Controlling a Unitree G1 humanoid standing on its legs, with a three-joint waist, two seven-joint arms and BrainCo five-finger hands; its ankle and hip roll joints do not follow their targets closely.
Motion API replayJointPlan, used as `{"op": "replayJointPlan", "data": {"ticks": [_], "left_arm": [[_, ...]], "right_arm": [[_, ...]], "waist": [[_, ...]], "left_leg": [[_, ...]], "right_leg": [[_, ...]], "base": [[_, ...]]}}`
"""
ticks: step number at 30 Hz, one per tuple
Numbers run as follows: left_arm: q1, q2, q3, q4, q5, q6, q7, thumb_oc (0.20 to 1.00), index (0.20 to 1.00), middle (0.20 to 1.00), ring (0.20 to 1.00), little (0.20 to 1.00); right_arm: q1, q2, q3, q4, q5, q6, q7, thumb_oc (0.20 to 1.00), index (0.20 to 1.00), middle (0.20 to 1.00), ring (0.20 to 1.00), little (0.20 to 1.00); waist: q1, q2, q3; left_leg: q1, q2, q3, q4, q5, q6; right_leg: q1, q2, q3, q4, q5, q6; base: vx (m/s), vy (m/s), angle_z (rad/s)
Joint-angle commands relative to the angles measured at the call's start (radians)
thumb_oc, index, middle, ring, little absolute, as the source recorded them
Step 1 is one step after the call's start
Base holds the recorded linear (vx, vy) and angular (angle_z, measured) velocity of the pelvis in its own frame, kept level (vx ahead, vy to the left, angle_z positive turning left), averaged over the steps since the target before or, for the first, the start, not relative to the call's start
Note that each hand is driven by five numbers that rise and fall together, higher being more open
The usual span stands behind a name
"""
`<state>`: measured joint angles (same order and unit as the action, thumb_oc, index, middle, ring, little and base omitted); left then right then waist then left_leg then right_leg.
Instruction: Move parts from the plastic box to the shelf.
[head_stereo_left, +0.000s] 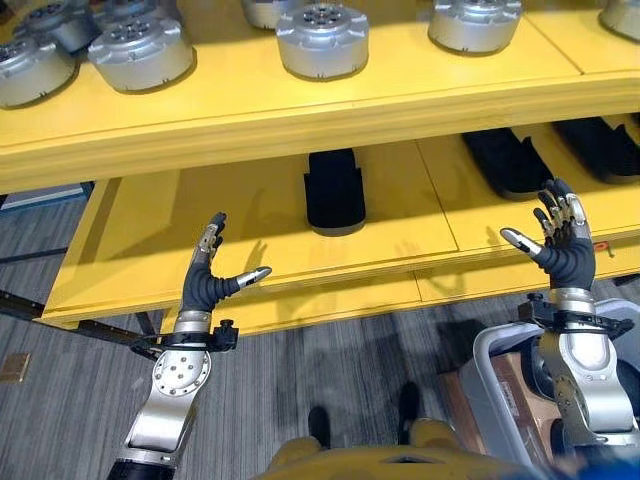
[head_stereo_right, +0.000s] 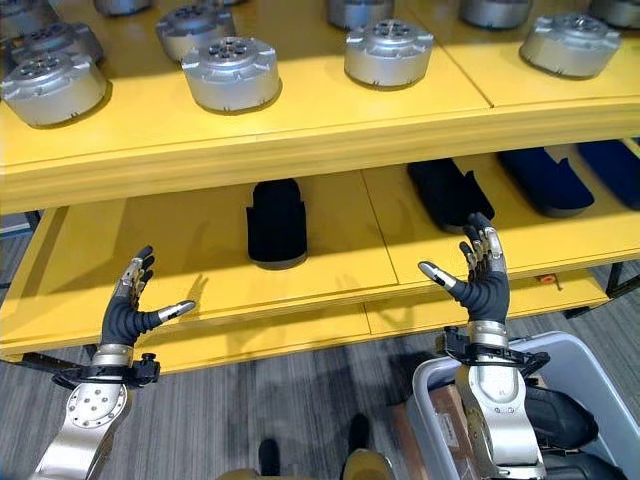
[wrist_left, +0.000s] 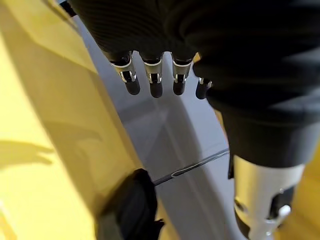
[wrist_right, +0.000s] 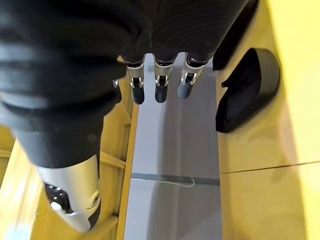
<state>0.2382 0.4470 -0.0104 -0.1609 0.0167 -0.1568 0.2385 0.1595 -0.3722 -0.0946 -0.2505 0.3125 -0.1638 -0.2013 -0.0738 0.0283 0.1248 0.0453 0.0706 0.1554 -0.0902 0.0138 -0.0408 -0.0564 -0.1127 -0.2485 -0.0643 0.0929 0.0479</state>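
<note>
While both hands are hovering before the yellow shelf's (head_stereo_left: 300, 275) front edge, the left hand (head_stereo_left: 205, 280) and right hand (head_stereo_left: 562, 245) are released, grasping nothing. Black parts (head_stereo_left: 334, 190) are resting on its lower board.

On the upper board of the yellow shelf (head_stereo_right: 300, 130), several silver round parts (head_stereo_right: 118, 5) run off the head views' top edge, so only their lower rims show. On the shelf's lower board, the far ends of the black parts (head_stereo_left: 500, 150) are hidden under the upper board. Below the shelf, the grey plastic box (head_stereo_right: 590, 370) is cut by the view's corner and partly covered by the right hand (head_stereo_right: 480, 285) and its arm; it holds a brown cardboard box and some dark items.
</note>
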Motion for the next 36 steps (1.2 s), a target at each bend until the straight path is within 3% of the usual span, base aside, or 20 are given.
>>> {"op": "replayJointPlan", "data": {"ticks": [1,7,17,36], "left_arm": [[-0.036,0.091,0.035,0.011,0.171,-0.012,0.008,1.0,1.0,1.0,1.0,1.0],[-0.103,0.116,-0.029,0.099,0.325,0.011,0.009,1.0,1.0,1.0,1.0,1.0],[-0.24,0.12,-0.109,0.223,0.462,0.045,0.008,1.0,1.0,1.0,1.0,1.0],[-0.415,0.072,-0.24,0.418,0.497,0.083,0.0,1.0,1.0,1.0,1.0,1.0]], "right_arm": [[-0.015,0.005,-0.044,-0.055,0.027,-0.034,0.009,1.0,1.0,1.0,1.0,1.0],[0.011,0.018,-0.05,-0.052,0.038,-0.03,0.011,1.0,1.0,1.0,1.0,1.0],[0.029,0.03,-0.054,-0.06,0.03,-0.029,0.002,1.0,1.0,1.0,1.0,1.0],[0.017,0.028,-0.049,-0.066,0.024,-0.027,-0.018,1.0,1.0,1.0,1.0,1.0]], "waist": [[-0.003,-0.019,-0.006],[-0.026,-0.013,-0.021],[-0.062,-0.007,-0.024],[-0.089,-0.006,0.02]], "left_leg": [[-0.01,0.088,0.017,0.013,0.046,-0.073],[0.005,0.096,0.034,0.007,0.045,-0.079],[0.008,0.102,0.052,0.003,0.047,-0.084],[-0.025,0.098,0.059,0.005,0.057,-0.081]], "right_leg": [[0.003,-0.106,0.001,0.06,-0.016,0.129],[0.009,-0.098,0.015,0.05,-0.017,0.129],[0.0,-0.092,0.031,0.046,-0.013,0.13],[-0.052,-0.097,0.055,0.064,-0.01,0.129]], "base": [[0.06,0.007,-0.07],[0.03,-0.005,-0.1],[0.0,-0.002,-0.06],[0.0,0.004,-0.03]]}}
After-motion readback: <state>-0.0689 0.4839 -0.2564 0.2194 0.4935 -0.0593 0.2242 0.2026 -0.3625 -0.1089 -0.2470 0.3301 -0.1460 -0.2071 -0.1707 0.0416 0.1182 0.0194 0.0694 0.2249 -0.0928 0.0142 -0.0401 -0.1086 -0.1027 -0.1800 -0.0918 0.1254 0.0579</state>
